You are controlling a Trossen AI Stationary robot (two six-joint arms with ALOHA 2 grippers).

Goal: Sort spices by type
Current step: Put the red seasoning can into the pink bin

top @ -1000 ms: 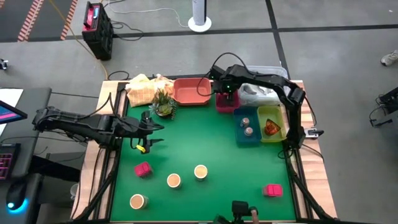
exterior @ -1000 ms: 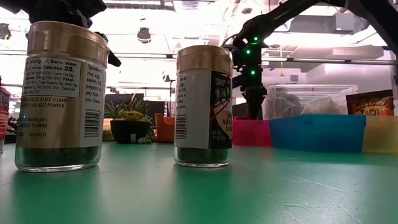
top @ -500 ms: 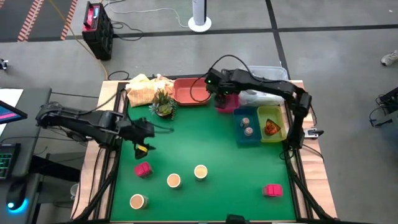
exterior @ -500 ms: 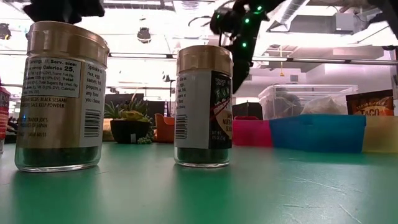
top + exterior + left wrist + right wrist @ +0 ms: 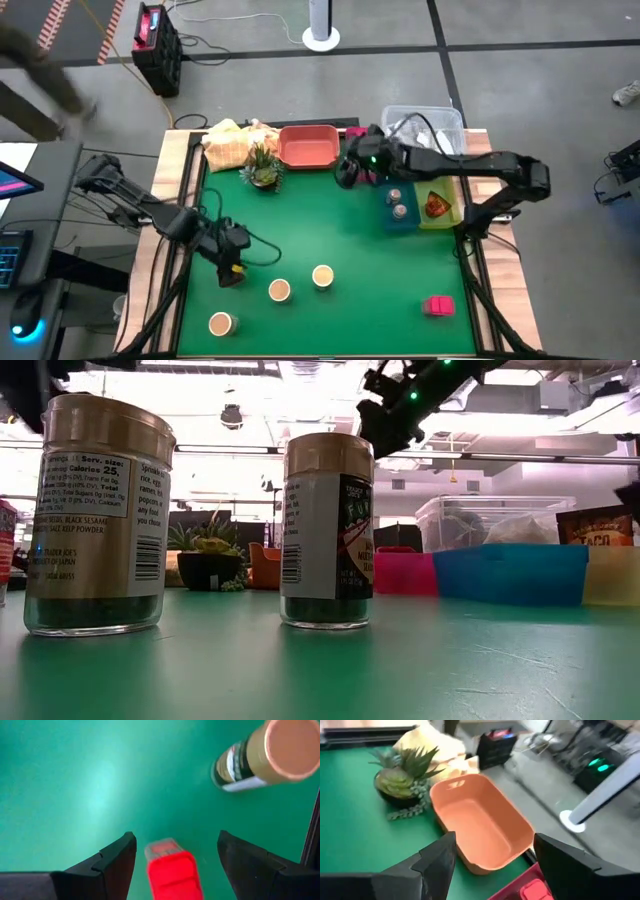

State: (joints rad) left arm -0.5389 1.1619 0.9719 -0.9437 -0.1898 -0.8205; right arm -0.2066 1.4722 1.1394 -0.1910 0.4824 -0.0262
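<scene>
I see the green potted plant [image 5: 263,165] at the mat's [image 5: 320,230] far edge, just beside the salmon tray [image 5: 308,147]. Clear open bin [image 5: 424,124] behind the blue tray [image 5: 385,215] and yellow tray [image 5: 452,188].

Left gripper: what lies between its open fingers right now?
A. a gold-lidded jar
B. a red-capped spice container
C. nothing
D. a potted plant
B. In the left wrist view, the red-capped spice container sits on the green table between the spread fingers of the left gripper, while a gold-lidded jar stands farther off.
</scene>
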